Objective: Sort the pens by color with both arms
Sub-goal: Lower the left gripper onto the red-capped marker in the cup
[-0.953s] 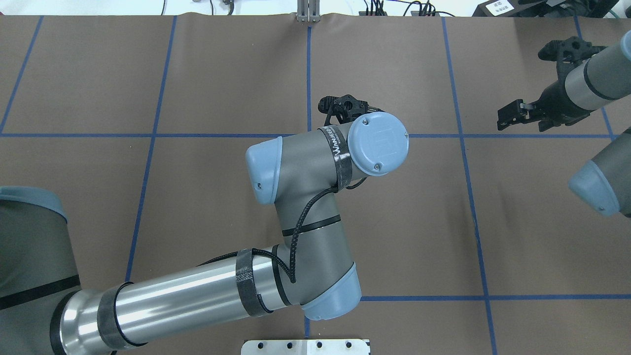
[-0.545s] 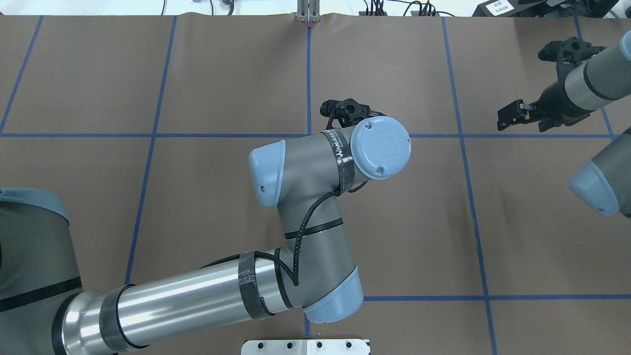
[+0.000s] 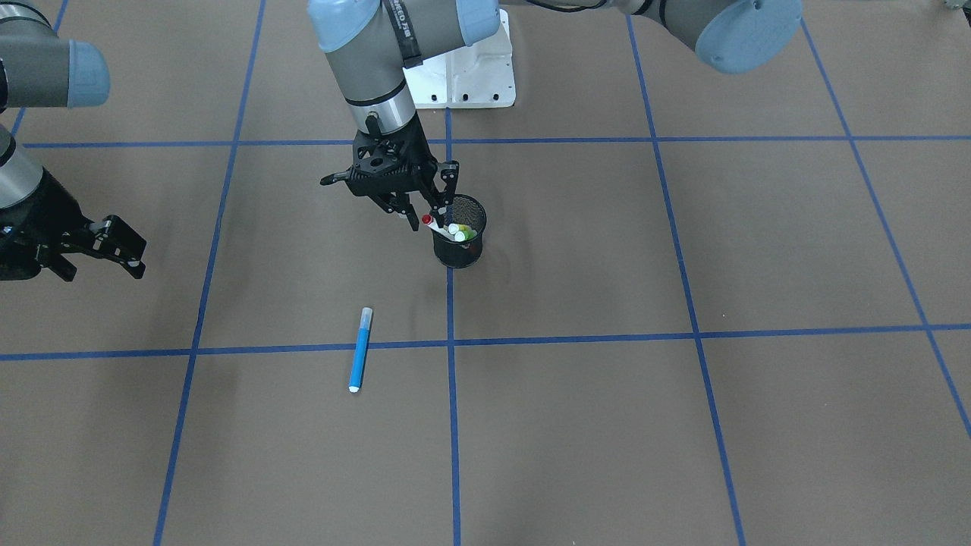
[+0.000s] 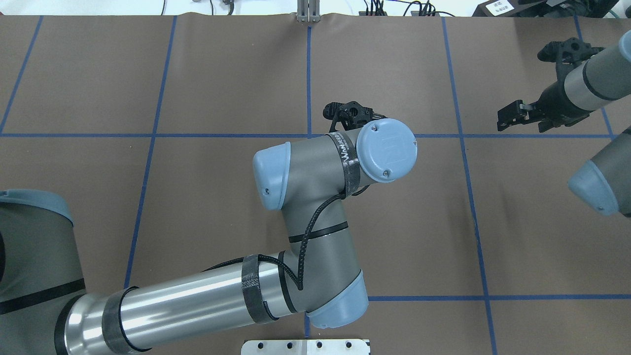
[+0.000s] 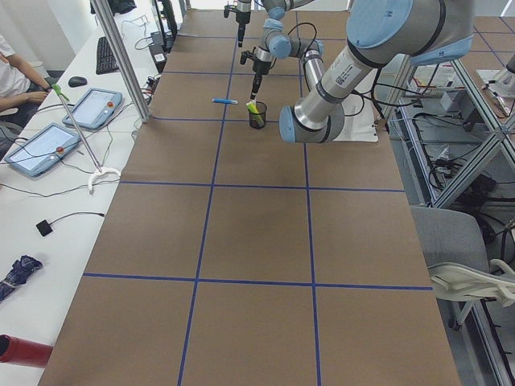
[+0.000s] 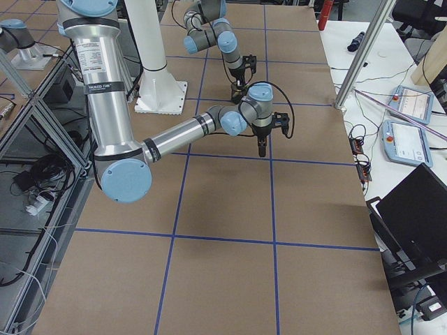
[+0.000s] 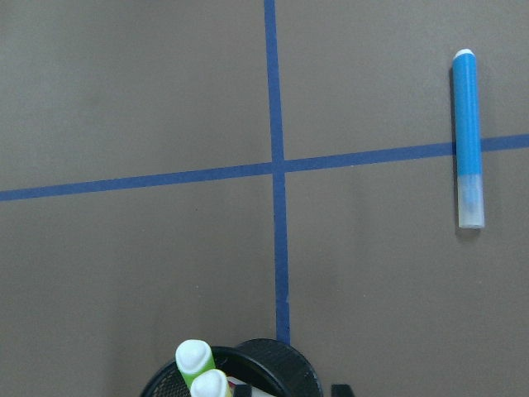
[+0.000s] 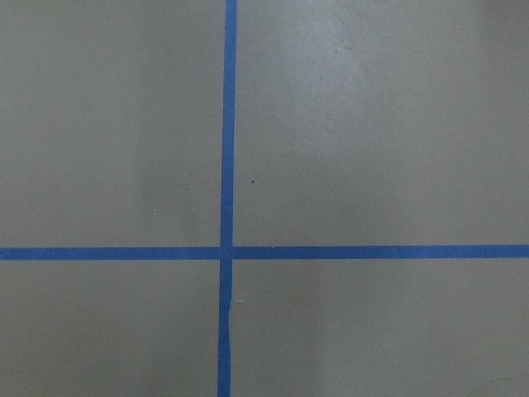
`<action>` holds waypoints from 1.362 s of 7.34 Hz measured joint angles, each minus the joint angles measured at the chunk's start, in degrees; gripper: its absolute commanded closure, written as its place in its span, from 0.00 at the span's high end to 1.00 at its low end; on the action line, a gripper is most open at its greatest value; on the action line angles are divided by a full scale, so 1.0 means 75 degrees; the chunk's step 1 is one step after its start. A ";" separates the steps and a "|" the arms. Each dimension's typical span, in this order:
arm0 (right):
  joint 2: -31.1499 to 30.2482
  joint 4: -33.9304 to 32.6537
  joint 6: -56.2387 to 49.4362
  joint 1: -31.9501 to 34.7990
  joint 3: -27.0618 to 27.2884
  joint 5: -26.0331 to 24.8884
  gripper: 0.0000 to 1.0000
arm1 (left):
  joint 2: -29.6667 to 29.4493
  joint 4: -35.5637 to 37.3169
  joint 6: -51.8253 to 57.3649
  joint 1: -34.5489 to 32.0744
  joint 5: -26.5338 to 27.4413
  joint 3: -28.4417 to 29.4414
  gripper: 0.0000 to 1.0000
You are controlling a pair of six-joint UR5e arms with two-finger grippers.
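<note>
Blue pen (image 3: 360,349) lies flat near the middle of the surface, a bit toward the edge opposite the robot, white tip pointing at that edge. The other three stand in the black mesh cup (image 3: 459,250) dead centre. The red-ended pen (image 3: 428,221) leans out, with the green pen (image 7: 193,357) and the yellower pen (image 7: 212,385) white caps up. Left arm (image 4: 315,197) points down at a slant and the left gripper (image 3: 425,211) has its fingers apart around the red tip. Right arm (image 4: 591,79) sits by the right edge, right gripper (image 4: 502,120) fingers spread, holding nothing.
</note>
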 measured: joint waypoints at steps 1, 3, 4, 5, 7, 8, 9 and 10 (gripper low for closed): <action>0.0004 -0.0002 0.0000 -0.0003 -0.0003 0.0005 0.98 | -0.0001 0.0033 -0.0001 0.0002 -0.0001 -0.0004 0.00; 0.0010 -0.0003 0.0000 -0.0007 -0.0004 0.0022 0.98 | -0.0004 0.0081 -0.0001 0.0007 -0.0003 -0.0023 0.00; 0.0015 -0.0003 0.0000 -0.0007 -0.0004 0.0023 0.98 | -0.0030 0.0245 0.0002 0.0008 -0.0002 -0.0181 0.00; 0.0023 -0.0008 0.0000 -0.0007 -0.0007 0.0015 0.98 | -0.0027 0.0591 0.0012 0.0009 -0.0004 -0.0552 0.00; 0.0046 -0.0011 0.0000 -0.0007 -0.0008 -0.0006 0.98 | 0.0086 0.1160 0.0023 0.0001 -0.0024 -0.1426 0.00; 0.0060 -0.0011 0.0002 -0.0007 -0.0006 -0.0013 0.98 | 0.0158 0.1243 0.0021 -0.0006 -0.0043 -0.1775 0.00; 0.0069 -0.0010 0.0007 -0.0007 -0.0005 -0.0017 0.98 | 0.0183 0.1268 -0.0002 -0.0010 -0.0067 -0.2067 0.00; 0.0076 -0.0005 0.0015 -0.0007 -0.0001 -0.0021 0.98 | 0.0169 0.1235 -0.0070 -0.0061 -0.0160 -0.2237 0.00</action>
